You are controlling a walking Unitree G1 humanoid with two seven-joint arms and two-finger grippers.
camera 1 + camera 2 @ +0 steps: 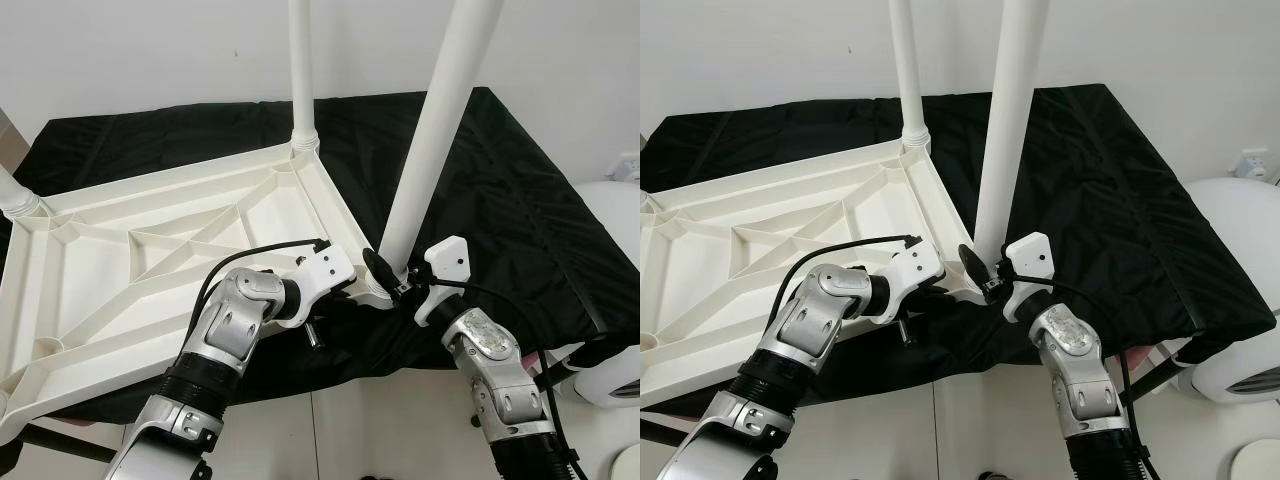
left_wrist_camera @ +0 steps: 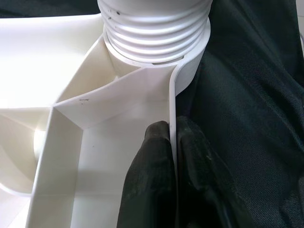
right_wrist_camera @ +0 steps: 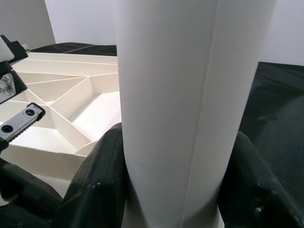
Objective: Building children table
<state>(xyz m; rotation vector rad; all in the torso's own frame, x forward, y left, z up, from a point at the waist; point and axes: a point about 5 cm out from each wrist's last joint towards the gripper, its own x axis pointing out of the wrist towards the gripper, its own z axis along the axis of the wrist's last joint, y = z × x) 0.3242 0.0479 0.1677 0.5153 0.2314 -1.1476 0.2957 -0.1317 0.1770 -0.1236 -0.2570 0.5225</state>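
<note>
Tabletop point(image 1: 150, 250), white plastic, lies upside down on a black cloth point(image 1: 520, 200) covering the table, ribs facing up. As far as I can tell it's well along: one leg point(image 1: 301, 60) stands screwed in at the far corner, another leg stub point(image 1: 15, 195) shows at the far left corner, and a third leg point(image 1: 440, 110) is sitting in the near right corner socket, leaning a bit right. The near left corner looks like it hasn't got one yet, though it's cut off so can't be sure.

Left pincer point(image 2: 173, 142) is pinched tight on the tabletop's rim right beside that socket, one finger each side of the wall. Right pincer point(image 3: 171, 190) is wrapped around the third leg low down, fingers point(image 3: 102, 185) hugging both sides.

Room-wise: the near right corner sits right at the table's near edge, so not much margin there. Plenty of open cloth to the right, and a white round thing point(image 1: 610, 230) just off the right edge.
</note>
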